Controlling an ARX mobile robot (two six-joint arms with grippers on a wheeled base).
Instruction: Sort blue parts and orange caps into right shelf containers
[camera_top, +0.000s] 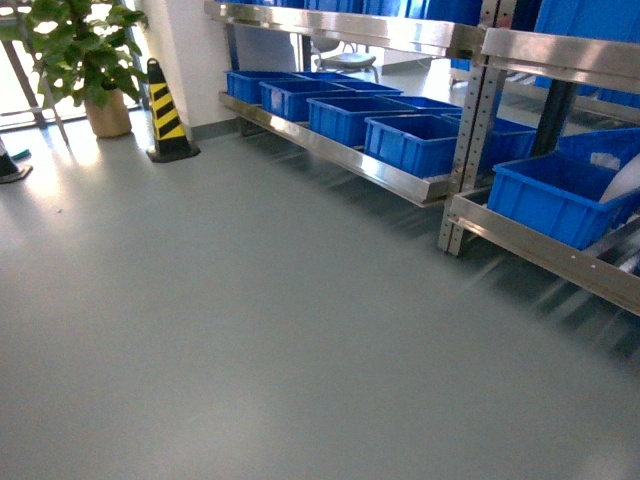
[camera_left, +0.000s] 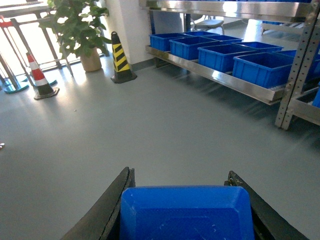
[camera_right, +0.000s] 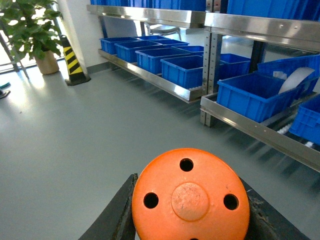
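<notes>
Orange cap (round, 3 visible holes) fills right claw.

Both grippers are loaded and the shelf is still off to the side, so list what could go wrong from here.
1. The orange cap is held only by its rim between the right gripper fingers; a jolt could slip it out.
2. The blue part in the left gripper may drop likewise.
3. Many similar blue crates line the shelf; a wrong-crate drop seems possible.

Crates in a row on the shelf at right, cone and plant far left.
</notes>
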